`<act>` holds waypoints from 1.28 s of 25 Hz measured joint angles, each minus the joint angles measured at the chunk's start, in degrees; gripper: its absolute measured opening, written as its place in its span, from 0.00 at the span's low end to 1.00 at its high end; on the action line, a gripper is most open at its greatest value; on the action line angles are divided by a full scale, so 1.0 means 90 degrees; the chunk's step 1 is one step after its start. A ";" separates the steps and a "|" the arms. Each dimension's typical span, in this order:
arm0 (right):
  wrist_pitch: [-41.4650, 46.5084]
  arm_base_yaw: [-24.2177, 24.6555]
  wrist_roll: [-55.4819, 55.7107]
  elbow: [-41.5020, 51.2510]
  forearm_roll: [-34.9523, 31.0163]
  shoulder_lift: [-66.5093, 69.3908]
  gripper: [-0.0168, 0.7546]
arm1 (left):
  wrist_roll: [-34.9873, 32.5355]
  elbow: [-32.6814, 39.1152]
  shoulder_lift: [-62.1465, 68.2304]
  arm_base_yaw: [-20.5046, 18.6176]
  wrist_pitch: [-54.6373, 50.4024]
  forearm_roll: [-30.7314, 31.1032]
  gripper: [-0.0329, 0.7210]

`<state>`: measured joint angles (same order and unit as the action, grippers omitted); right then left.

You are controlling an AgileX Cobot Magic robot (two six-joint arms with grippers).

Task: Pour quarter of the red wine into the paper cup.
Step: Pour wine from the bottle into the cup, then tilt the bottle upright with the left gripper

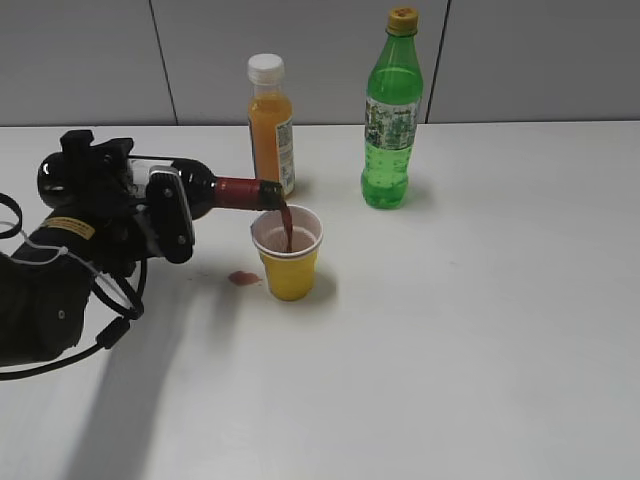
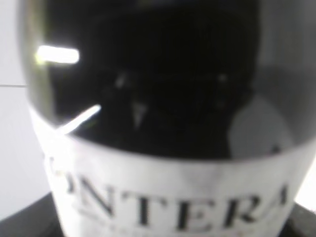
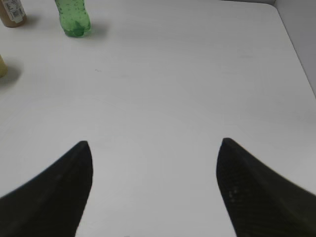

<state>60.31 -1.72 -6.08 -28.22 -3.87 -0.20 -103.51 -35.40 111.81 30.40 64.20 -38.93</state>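
Note:
My left gripper (image 1: pixel 160 215) is shut on the red wine bottle (image 1: pixel 215 190) and holds it lying almost level, mouth over the yellow paper cup (image 1: pixel 288 262). A dark red stream runs from the mouth into the cup. In the left wrist view the bottle's dark glass (image 2: pixel 163 84) and white label fill the frame. A slice of the cup shows at the left edge of the right wrist view (image 3: pixel 2 65). My right gripper (image 3: pixel 154 148) is open and empty over bare table; it is out of the exterior view.
An orange juice bottle (image 1: pixel 270 125) stands just behind the cup and a green soda bottle (image 1: pixel 390 115) to its right; both also show far left in the right wrist view (image 3: pixel 73 17). A small red spill (image 1: pixel 243 278) lies left of the cup. White table (image 1: pixel 480 330).

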 joint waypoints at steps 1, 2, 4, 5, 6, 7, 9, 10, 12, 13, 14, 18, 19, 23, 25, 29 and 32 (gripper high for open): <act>0.0000 0.0000 0.0000 0.0000 0.0000 0.0000 0.79 | -0.0018 0.0000 0.0000 0.0000 0.0000 0.0005 0.75; 0.0000 0.0000 0.0000 0.0000 0.0000 0.0000 0.79 | -0.0026 0.0000 0.0000 0.0000 0.0000 0.0006 0.75; 0.0000 0.0000 0.0000 0.0000 0.0000 0.0000 0.79 | -0.0040 0.0000 0.0000 0.0000 0.0000 0.0012 0.75; 0.0000 0.0000 0.0000 0.0000 0.0000 0.0000 0.79 | -0.0040 0.0000 0.0000 0.0000 0.0000 0.0012 0.75; 0.0000 0.0000 0.0000 0.0000 0.0000 0.0000 0.79 | -0.0040 0.0000 -0.0003 0.0000 0.0000 0.0012 0.75; 0.0000 0.0000 0.0000 0.0000 0.0000 0.0000 0.79 | -0.0040 0.0000 -0.0003 0.0000 0.0000 0.0012 0.75; 0.0000 0.0000 0.0000 0.0000 0.0000 0.0000 0.79 | -0.0040 0.0000 -0.0003 0.0000 0.0000 0.0018 0.75; 0.0000 0.0000 0.0000 0.0000 0.0000 0.0000 0.79 | -0.0040 0.0000 -0.0003 0.0000 0.0000 0.0018 0.75; 0.0000 0.0000 0.0000 0.0000 0.0000 0.0000 0.79 | -0.0040 0.0000 -0.0003 0.0000 0.0000 0.0018 0.75; 0.0000 0.0000 0.0000 0.0000 0.0000 0.0000 0.79 | -0.0040 0.0000 -0.0003 0.0000 0.0000 0.0018 0.75; 0.0000 0.0000 0.0000 0.0000 0.0000 0.0000 0.78 | -0.0040 0.0000 -0.0003 0.0000 0.0000 0.0018 0.75; 0.0000 0.0000 0.0000 0.0000 0.0000 0.0000 0.78 | -0.0040 0.0000 -0.0003 0.0000 0.0000 0.0047 0.75; 0.0000 0.0000 0.0000 0.0000 0.0000 0.0000 0.78 | -0.0040 0.0000 -0.0003 0.0000 0.0000 0.0071 0.75; 0.0000 0.0000 0.0000 0.0000 0.0000 0.0000 0.78 | 0.0069 0.0000 -0.0003 0.0000 0.0000 0.0155 0.75; 0.0000 0.0000 0.0000 0.0000 0.0000 0.0000 0.78 | 0.0373 0.0000 -0.0003 0.0000 0.0000 0.0207 0.75; 0.0000 0.0000 0.0000 0.0000 0.0000 0.0000 0.78 | 0.1167 0.0000 -0.0003 0.0000 0.0000 0.0503 0.75; 0.0000 0.0000 0.0000 0.0000 0.0000 0.0000 0.78 | 0.2205 0.0000 -0.0003 0.0000 0.0000 0.0974 0.75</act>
<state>60.31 -1.72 -6.08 -28.22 -3.87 -0.20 -83.67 -35.40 111.78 30.40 64.20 -30.16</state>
